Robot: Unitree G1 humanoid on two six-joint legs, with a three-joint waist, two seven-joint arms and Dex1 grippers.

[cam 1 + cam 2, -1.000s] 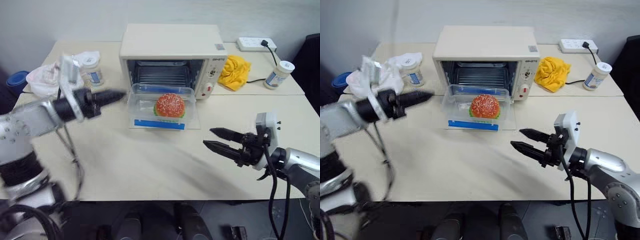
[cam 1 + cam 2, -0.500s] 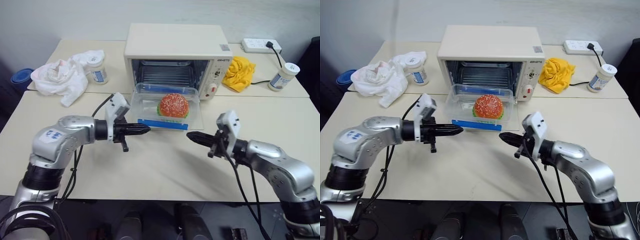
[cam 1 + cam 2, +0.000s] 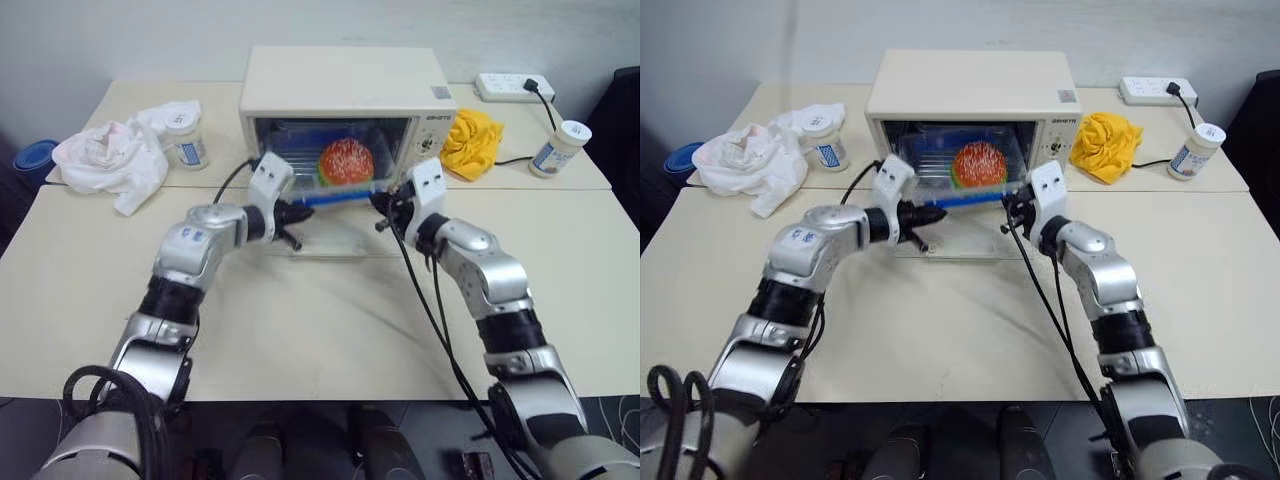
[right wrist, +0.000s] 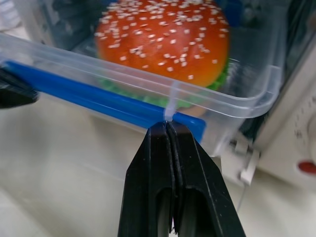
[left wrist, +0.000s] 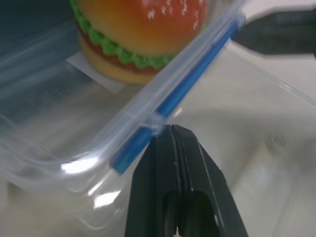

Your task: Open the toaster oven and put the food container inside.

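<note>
The cream-white toaster oven (image 3: 345, 80) stands at the table's middle back with its glass door (image 3: 340, 238) folded down flat. The clear food container (image 3: 322, 178), burger (image 3: 346, 160) inside, sits partly in the oven's cavity, its blue clip (image 4: 89, 96) facing me. My left gripper (image 3: 302, 213) is shut, and its tip touches the clip's left end (image 5: 148, 138). My right gripper (image 3: 376, 201) is shut too, its tip (image 4: 168, 126) pressed against the clip near the container's right corner. Both hover just over the open door.
A white cloth (image 3: 105, 160) and a small jar (image 3: 185, 140) lie left of the oven. To its right are a yellow cloth (image 3: 472, 140), another jar (image 3: 560, 145) and a power strip (image 3: 515, 87). A blue object (image 3: 30, 160) sits past the left edge.
Both grippers closed and swept inward and forward to the container's front. The container slid off the open door back into the oven's cavity.
</note>
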